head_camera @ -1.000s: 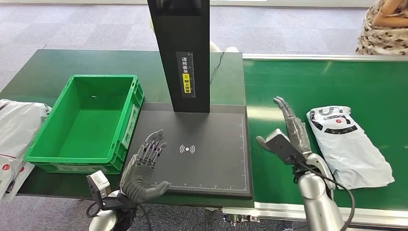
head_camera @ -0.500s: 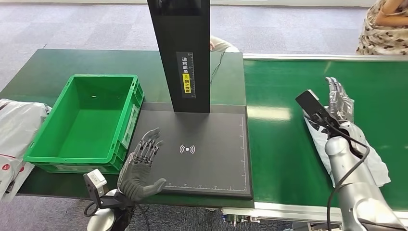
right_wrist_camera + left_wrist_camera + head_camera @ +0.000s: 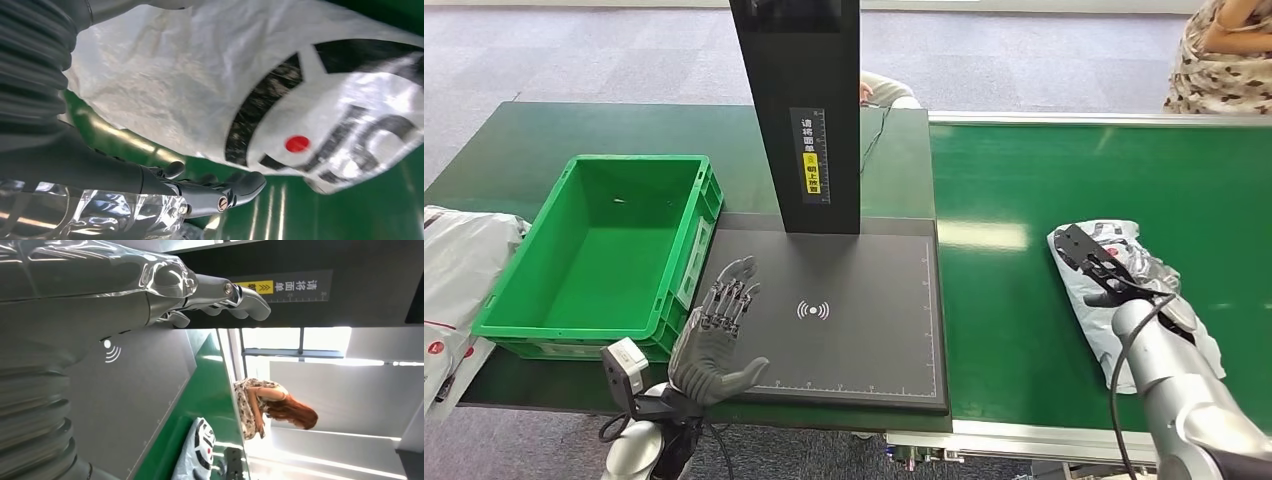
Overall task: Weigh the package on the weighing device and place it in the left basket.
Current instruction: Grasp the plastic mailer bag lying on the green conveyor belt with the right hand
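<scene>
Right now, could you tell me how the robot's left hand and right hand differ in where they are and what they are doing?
The left hand hovers over the near left corner of the black scale, while the right hand is down on the white package on the green belt. The left hand holds nothing, fingers spread; the right hand lies across the package, though a firm grip cannot be confirmed. Both are on silver arms.
</scene>
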Controlling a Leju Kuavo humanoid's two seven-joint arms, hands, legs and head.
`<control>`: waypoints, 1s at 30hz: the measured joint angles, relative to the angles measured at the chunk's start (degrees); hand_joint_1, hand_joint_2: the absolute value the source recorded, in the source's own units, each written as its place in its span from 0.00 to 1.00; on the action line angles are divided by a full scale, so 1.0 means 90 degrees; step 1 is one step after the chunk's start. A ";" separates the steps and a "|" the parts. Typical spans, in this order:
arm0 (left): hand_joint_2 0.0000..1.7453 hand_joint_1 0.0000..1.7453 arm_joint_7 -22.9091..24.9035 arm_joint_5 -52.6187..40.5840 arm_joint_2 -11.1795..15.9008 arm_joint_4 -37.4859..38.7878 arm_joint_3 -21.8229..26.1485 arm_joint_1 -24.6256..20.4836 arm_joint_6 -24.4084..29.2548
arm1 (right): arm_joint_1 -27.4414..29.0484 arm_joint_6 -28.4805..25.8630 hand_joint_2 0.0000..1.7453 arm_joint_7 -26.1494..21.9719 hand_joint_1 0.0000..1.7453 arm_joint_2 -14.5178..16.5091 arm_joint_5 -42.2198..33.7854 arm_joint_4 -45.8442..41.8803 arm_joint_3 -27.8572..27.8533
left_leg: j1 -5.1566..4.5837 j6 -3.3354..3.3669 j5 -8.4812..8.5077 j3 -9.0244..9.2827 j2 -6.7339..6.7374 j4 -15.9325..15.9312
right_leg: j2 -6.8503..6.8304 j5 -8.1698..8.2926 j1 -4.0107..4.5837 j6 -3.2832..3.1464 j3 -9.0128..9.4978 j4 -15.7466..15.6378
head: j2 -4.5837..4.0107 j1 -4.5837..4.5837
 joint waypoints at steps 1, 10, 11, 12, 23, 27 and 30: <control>1.00 0.00 0.0007 0.0002 0.0000 0.0004 0.0001 -0.0006 0.0011 | 0.0003 0.0079 1.00 0.0142 0.00 -0.0013 0.0075 0.0063 0.0000 | 0.0000 0.0000 0.0000 0.0000 0.0000 0.0000 | 0.0000 0.0000 0.0000 0.0000 0.0000 0.0000 | 0.0000 0.0000; 1.00 0.00 0.0037 0.0007 0.0009 0.0104 0.0009 -0.0065 0.0020 | 0.0208 0.1071 1.00 0.0401 0.00 -0.0085 0.0328 0.0412 0.0000 | 0.0000 0.0000 0.0000 0.0000 0.0000 -0.0001 | 0.0000 -0.0001 0.0000 0.0000 0.0000 0.0000 | 0.0000 0.0000; 1.00 0.00 0.0034 0.0007 0.0012 0.0129 0.0010 -0.0073 0.0020 | 0.0226 0.1198 1.00 0.0361 0.00 -0.0085 0.0342 0.0433 0.0000 | 0.0000 0.0000 0.0000 0.0000 0.0000 -0.0001 | 0.0000 -0.0001 0.0000 0.0000 0.0000 0.0000 | 0.0000 0.0000; 1.00 0.00 0.0029 0.0007 0.0014 0.0152 0.0010 -0.0080 0.0020 | 0.0237 0.1320 1.00 0.0320 0.00 -0.0085 0.0362 0.0449 0.0000 | 0.0001 0.0000 0.0000 0.0001 0.0001 -0.0001 | 0.0000 -0.0001 0.0001 0.0000 0.0001 0.0000 | 0.0000 -0.0001; 1.00 0.00 -0.0001 0.0017 0.0029 0.0271 0.0080 -0.0089 0.0039 | 0.0172 0.1761 1.00 0.0101 1.00 -0.0085 0.0412 0.0492 0.0005 | 0.0001 0.0000 0.0000 0.0006 0.0001 0.0000 | 0.0000 0.0000 0.0001 0.0001 0.0010 -0.0001 | 0.0000 0.0000; 1.00 0.00 0.0000 0.0016 0.0027 0.0271 0.0105 -0.0083 0.0063 | 0.0138 0.1696 1.00 0.0111 1.00 -0.0083 0.0414 0.0491 0.0007 | 0.0001 0.0000 0.0000 0.0007 0.0000 0.0000 | -0.0002 0.0000 0.0001 0.0001 0.0011 -0.0001 | 0.0000 0.0000; 1.00 0.00 0.0024 -0.0004 0.0028 0.0271 0.0118 -0.0081 0.0091 | 0.0142 0.1689 1.00 -0.0013 1.00 -0.0083 0.0345 0.0486 0.0007 | 0.0002 0.0000 0.0000 0.0007 -0.0001 0.0000 | -0.0002 0.0000 0.0002 0.0001 0.0010 -0.0001 | 0.0000 0.0000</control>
